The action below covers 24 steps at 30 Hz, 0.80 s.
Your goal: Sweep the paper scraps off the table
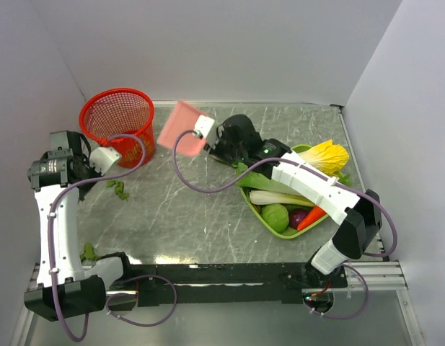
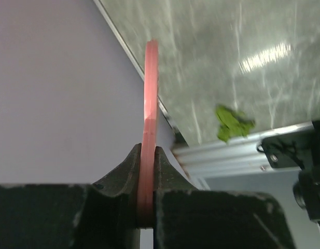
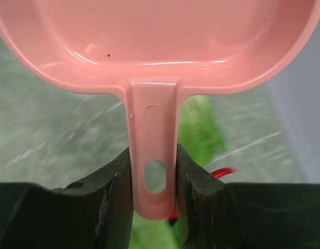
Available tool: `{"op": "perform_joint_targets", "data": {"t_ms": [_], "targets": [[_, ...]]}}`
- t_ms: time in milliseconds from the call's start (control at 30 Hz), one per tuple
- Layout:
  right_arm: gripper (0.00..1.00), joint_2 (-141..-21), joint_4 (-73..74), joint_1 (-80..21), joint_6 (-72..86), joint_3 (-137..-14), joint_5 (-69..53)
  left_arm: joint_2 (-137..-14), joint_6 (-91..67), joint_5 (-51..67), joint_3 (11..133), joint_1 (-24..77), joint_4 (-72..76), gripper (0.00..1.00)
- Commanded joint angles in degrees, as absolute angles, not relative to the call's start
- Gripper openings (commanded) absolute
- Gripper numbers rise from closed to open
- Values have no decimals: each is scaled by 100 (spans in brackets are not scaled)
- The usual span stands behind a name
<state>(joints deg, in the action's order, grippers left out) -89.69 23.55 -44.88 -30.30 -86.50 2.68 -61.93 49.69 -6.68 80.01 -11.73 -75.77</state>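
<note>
Top view: paper scraps (image 1: 120, 189) in 2 patches on the table (image 1: 179, 209), one at left centre just below the 1 red mesh basket (image 1: 117, 119) and a second scrap patch (image 1: 89, 251) at lower left. There is also 1 lime tray (image 1: 269, 229) of toy vegetables at right. Right gripper (image 3: 153, 158) is clamped on the handle of the 1 pink dustpan (image 3: 160, 41), which sits at upper centre just right of the basket. Left gripper (image 2: 147, 155) is nearly closed, pinching 1 thin pink plastic strip (image 2: 151, 93) seen edge-on.

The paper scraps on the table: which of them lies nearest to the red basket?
The clump of scraps just below the red basket in the top view; the other scrap lies at the table's near edge.
</note>
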Motion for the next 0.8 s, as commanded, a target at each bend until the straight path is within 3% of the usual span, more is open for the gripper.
{"op": "perform_joint_targets", "data": {"t_ms": [0,167,500,700,767], "targets": [[0,-8728,3286,-4570,-2593,-8280,-519,-6029,4440,-1493,7525,-1283,-7726,1],[0,-8806,3533,-4623,-2593,-8262,-588,-6003,2972,-2285,6708,-1564,-7172,1],[0,-9070,3559,-4685,-2733,-8385,-457,-6064,1697,-1592,5652,-2145,-6953,1],[0,-9035,3533,-4711,-2769,-8253,-396,-6433,1643,-266,5774,-2145,-7153,1],[0,-9035,3516,-4711,-2795,-8218,-360,-6635,1853,778,6160,-2145,-7329,1]]}}
